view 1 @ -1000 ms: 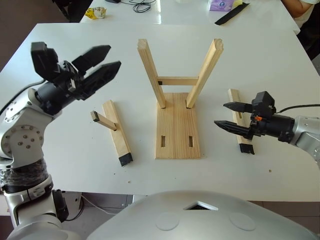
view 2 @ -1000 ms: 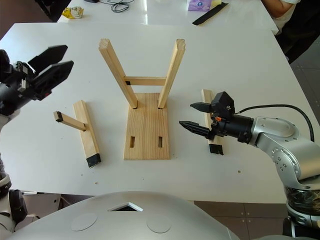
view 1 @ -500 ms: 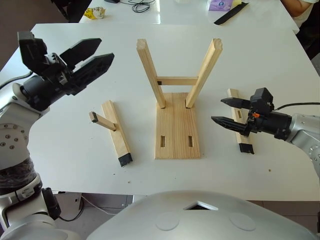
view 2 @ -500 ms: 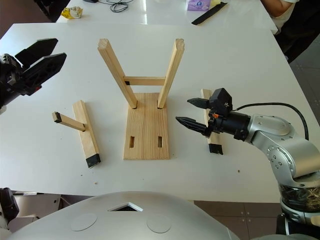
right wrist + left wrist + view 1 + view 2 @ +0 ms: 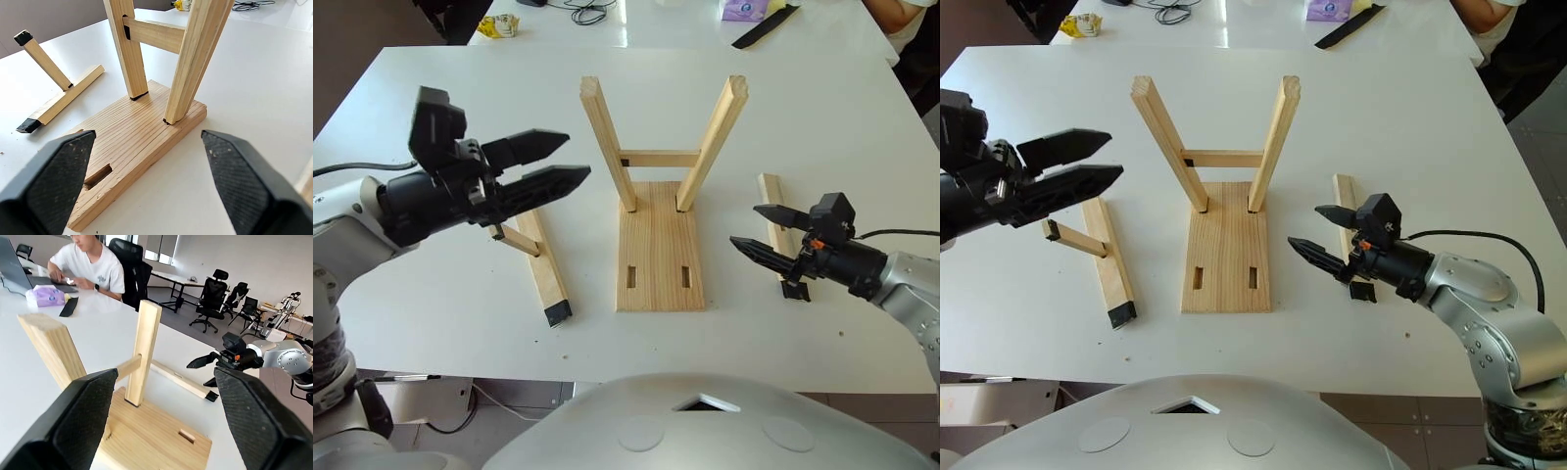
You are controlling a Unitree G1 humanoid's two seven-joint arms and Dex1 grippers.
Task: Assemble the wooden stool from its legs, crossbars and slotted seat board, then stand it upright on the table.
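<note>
stool so far: pale wooden slotted seat board (image 5: 661,245) lies flat on the white table (image 5: 431,294), two upright wooden legs (image 5: 610,142) plugged into its far end, joined by a crossbar (image 5: 661,158); near slots empty.
left piece: loose wooden leg with a crossbar stub (image 5: 546,274), left of the board, long axis near-to-far.
left gripper (image 5: 578,155): fingers spread, empty, above that leg's far end, pointing across it; nearer arm.
right gripper (image 5: 744,225): spread, empty, over the second loose wooden leg (image 5: 771,196).
change: left gripper has swung in from the far left; right has barely moved.
</note>
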